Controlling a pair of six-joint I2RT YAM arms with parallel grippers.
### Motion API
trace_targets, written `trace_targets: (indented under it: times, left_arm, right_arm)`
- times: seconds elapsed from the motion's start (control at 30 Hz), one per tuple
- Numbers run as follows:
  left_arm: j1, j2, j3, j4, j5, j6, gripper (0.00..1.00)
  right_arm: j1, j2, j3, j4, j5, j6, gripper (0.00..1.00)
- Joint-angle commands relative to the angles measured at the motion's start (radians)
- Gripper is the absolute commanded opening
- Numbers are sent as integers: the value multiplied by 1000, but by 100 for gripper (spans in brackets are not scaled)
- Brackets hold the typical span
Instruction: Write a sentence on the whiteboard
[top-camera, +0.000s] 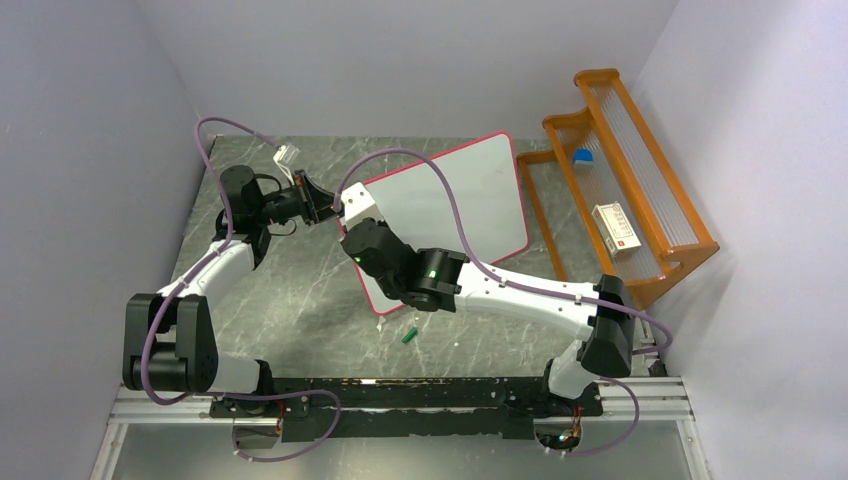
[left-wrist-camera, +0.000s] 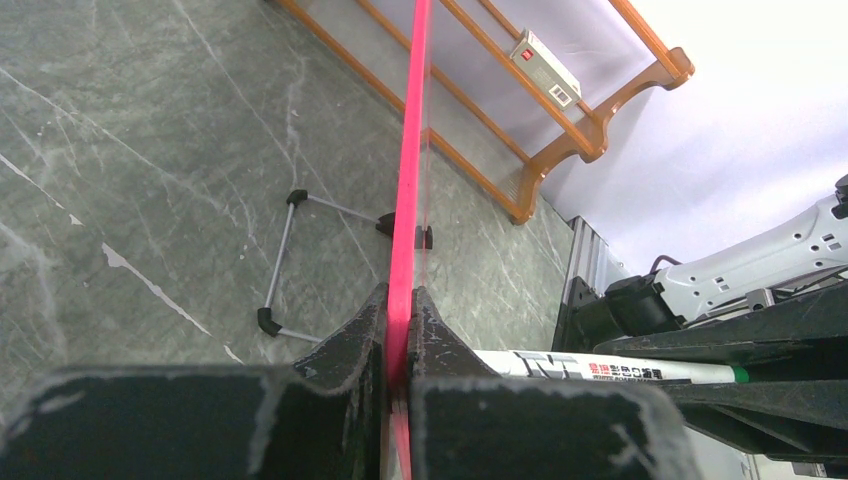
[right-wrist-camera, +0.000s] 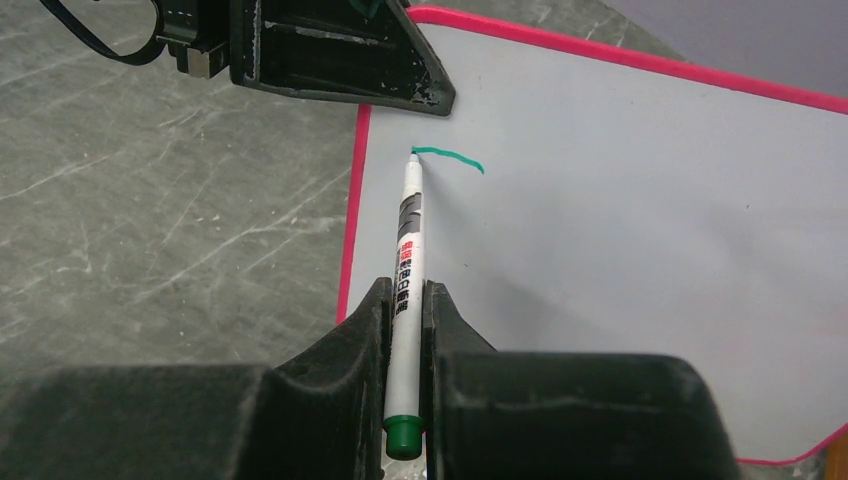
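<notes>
Logging progress: the sentence (right-wrist-camera: 450, 157) is barely begun. I am seeing one short green stroke near the upper left corner of the whiteboard (right-wrist-camera: 620, 250), and every word is left to write. The board is standing tilted on the table (top-camera: 300, 300), just left of the orange rack (top-camera: 620, 200). Right gripper (right-wrist-camera: 406, 297): reaching in from the right, closed round the marker (right-wrist-camera: 408, 230), whose tip is touching the stroke's left end. Left gripper (left-wrist-camera: 398, 300): stretching forward, pinching the board by its left edge, which I judge is steadying it.
</notes>
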Motion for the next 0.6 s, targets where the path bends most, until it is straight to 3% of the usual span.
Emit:
trace_targets:
  times: [0.0,0.57]
  left_arm:
    - [-14,16,-17,-12,19,-9,5]
    - [-14,16,-16,-11,25,-10,5]
  right_arm:
    - [2,11,29,32,16,-12,0]
    - [2,30,38,21,35,-11,0]
